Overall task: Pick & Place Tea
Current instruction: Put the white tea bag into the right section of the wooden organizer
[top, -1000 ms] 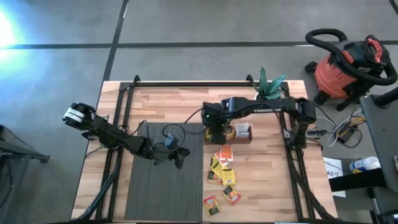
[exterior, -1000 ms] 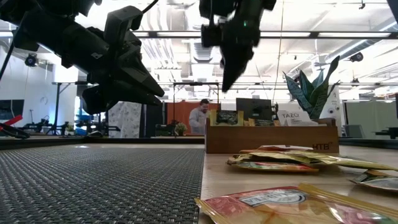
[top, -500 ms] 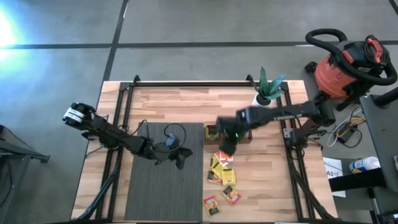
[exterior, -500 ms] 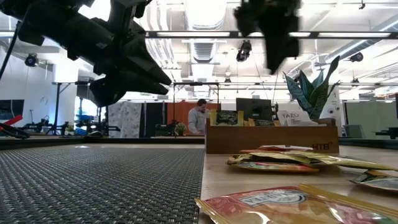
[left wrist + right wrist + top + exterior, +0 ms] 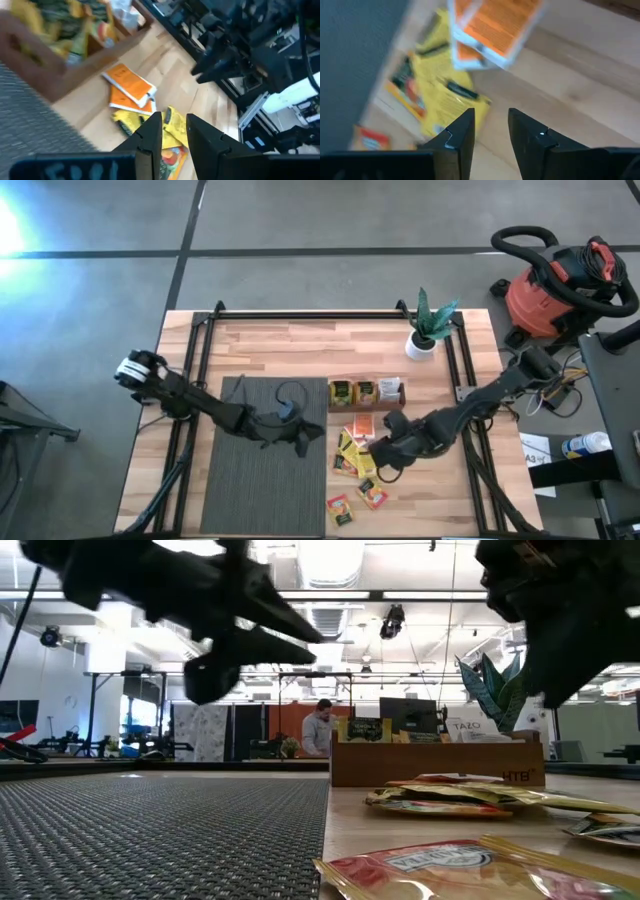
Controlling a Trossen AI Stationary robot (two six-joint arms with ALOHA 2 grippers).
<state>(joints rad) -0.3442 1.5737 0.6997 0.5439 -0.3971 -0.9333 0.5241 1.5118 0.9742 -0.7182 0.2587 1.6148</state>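
Loose tea sachets lie flat on the wooden table, right of the dark mat: orange-and-white ones (image 5: 361, 427), yellow ones (image 5: 350, 452), and orange ones (image 5: 373, 496) nearer the front. More sachets stand in the brown wooden tray (image 5: 365, 393) behind them. My right gripper (image 5: 382, 452) hangs open above the yellow sachets (image 5: 445, 100), pointing steeply down, with nothing between its fingers. My left gripper (image 5: 308, 437) hovers open over the mat's right edge, pointing toward the pile (image 5: 165, 125), and is also empty.
A dark ribbed mat (image 5: 265, 470) covers the table's left-middle. A potted plant (image 5: 423, 340) stands at the far right. Black rails (image 5: 200, 380) run along the table's sides. A red shop vacuum (image 5: 555, 290) stands on the floor off the table. A person (image 5: 320, 730) stands far behind.
My right gripper has swung from over the tray toward the table's near edge, sinking and rolling its wrist, and now hangs over the loose pile. My left gripper has moved a little toward the table's right, to the mat's right edge, and risen slightly.
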